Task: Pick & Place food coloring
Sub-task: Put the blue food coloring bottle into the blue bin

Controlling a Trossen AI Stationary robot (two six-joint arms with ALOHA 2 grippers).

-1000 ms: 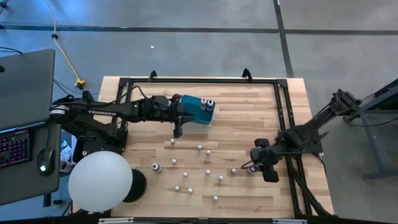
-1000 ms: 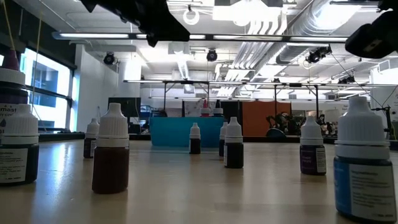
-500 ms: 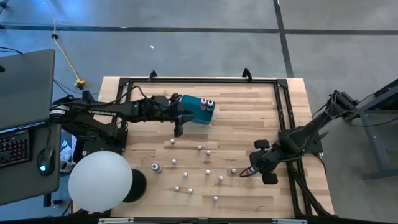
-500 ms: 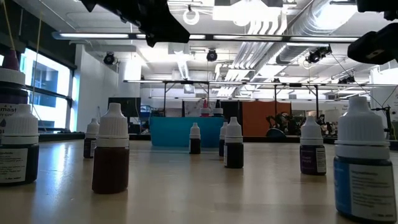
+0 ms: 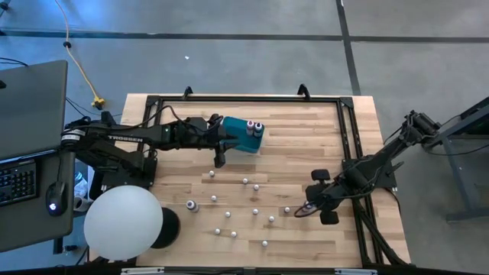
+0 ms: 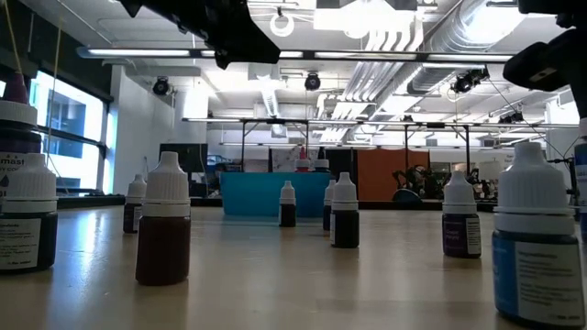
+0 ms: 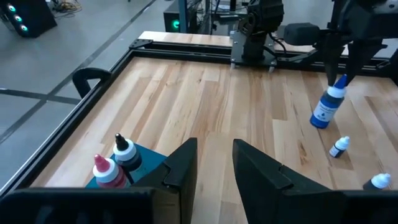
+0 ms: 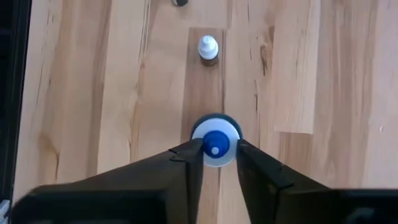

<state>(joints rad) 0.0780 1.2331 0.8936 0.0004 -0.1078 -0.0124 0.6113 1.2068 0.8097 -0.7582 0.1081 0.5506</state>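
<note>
The right gripper [image 8: 214,163] is closing on a blue bottle [image 8: 215,148] standing on the desk [image 5: 306,130] near its right edge. In the right wrist view the two fingers [image 8: 188,163] are sitting on either side of the bottle's cap, right against it. In the left wrist view the same bottle [image 7: 328,107] is standing upright on the wood, tip up between the far gripper's fingers.

The left gripper [image 5: 220,160] is hanging just beside the box [image 5: 243,134], its fingers [image 7: 181,165] apart and grasping nothing. Two bottles [image 7: 115,163] are standing in the box. The other bottles [image 5: 244,202] are dotting the middle of the desk, well apart from one another.

Compared with a second ago, the right gripper has come down slightly and tilted and its fingers have narrowed around the blue bottle; the left arm and the loose bottles are sitting where they were.

In the low view the grippers are showing only as dark shapes cut off at the top edge, and the nearest bottles [image 6: 532,234] are cropped at the frame's sides. Whether the blue bottle is truly clamped cannot be told.
</note>
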